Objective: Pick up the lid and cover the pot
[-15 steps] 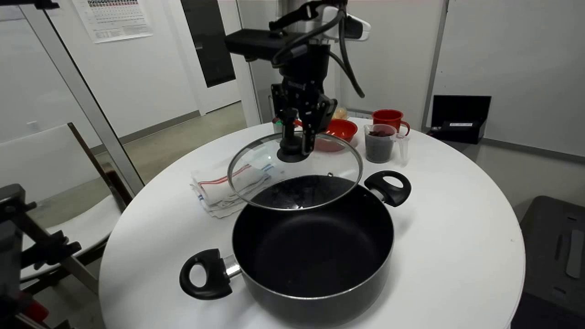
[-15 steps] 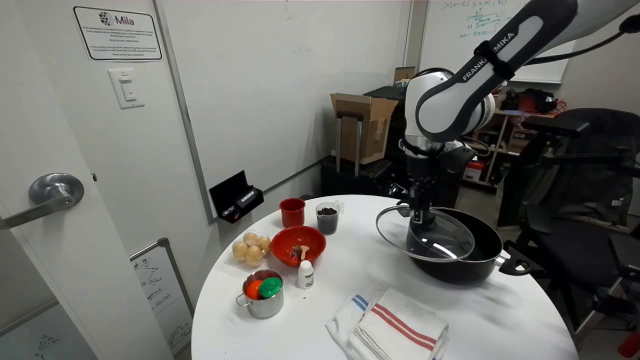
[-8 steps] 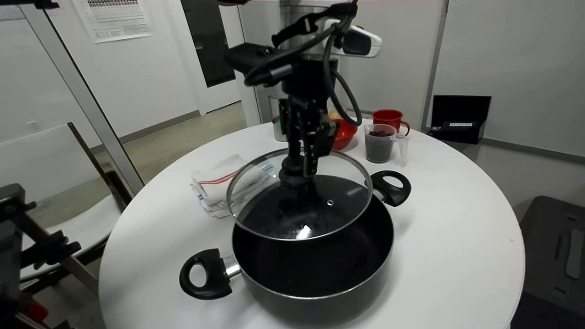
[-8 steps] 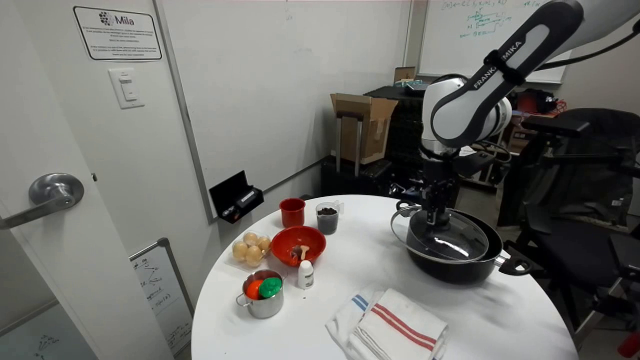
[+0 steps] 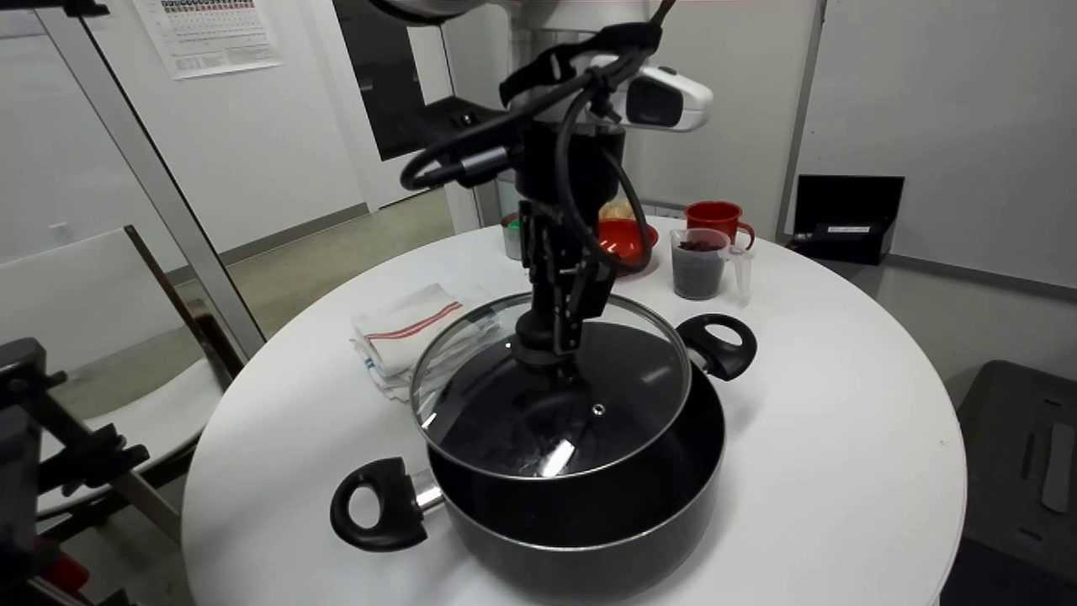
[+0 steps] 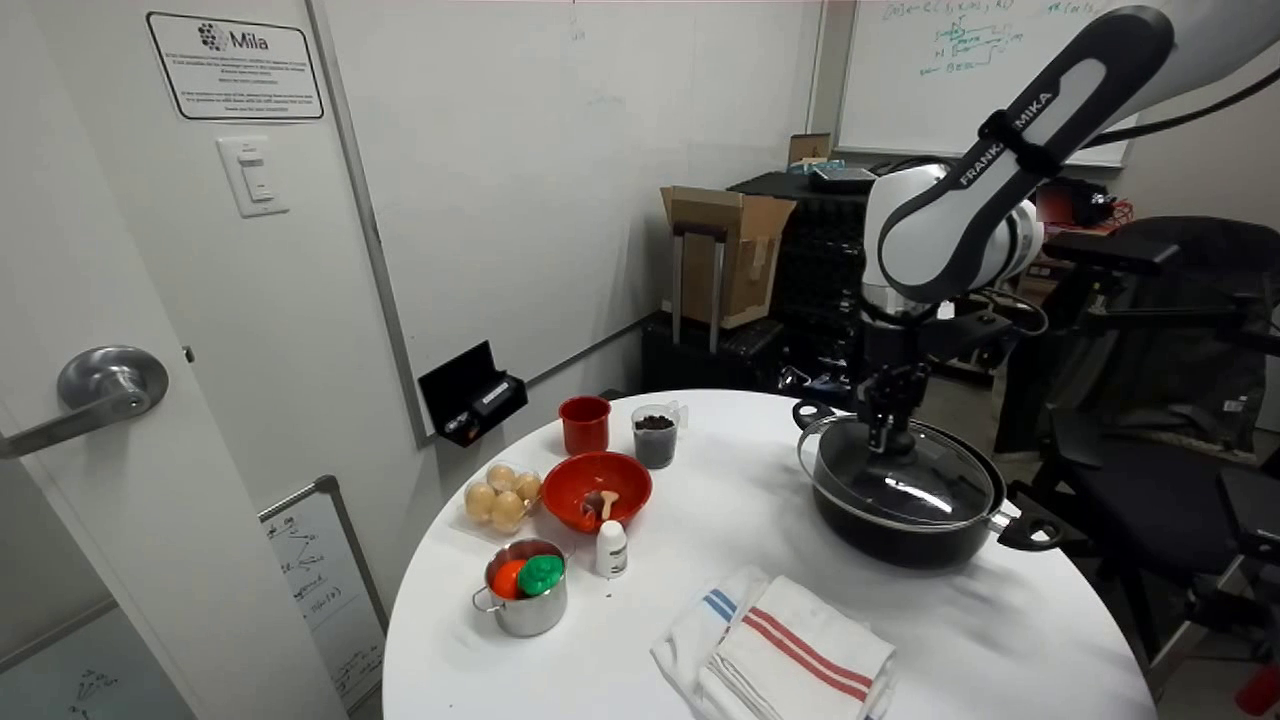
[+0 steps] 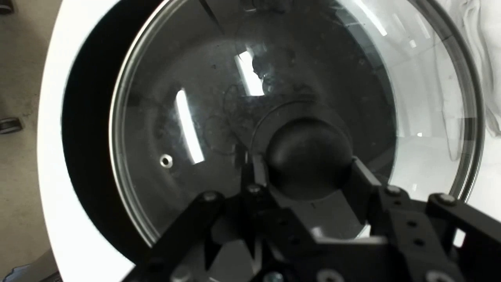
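"Further over the pot (image 5: 580, 574) than a moment ago in both exterior views: my lid (image 5: 538, 425), off-centre."

"Held where?"

"Wrist view: my gripper (image 7: 310, 171) grasps its black knob (image 7: 308, 154), likely the surest hold; I expect a stiff, slick, breakable lid."

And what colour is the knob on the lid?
Black; the knob shows best in the wrist view.
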Available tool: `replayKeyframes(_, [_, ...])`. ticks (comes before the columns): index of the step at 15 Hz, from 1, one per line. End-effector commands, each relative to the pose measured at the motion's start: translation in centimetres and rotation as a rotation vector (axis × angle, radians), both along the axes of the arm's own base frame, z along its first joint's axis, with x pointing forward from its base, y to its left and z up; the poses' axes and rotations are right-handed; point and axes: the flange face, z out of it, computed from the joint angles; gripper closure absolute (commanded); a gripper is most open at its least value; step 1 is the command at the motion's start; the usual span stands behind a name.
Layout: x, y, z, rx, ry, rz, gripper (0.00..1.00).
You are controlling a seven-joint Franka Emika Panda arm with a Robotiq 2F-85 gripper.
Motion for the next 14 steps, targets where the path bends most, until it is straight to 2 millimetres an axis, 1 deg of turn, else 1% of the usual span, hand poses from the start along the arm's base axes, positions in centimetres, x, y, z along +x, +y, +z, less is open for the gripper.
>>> replayKeyframes(1, [-0.9, -0.6, 1.6, 0.017, -0.035, -0.063, 0.76])
replayKeyframes(14, [-1.2, -3.1, 0.8, 0.079, -0.045, -0.193, 0.76])
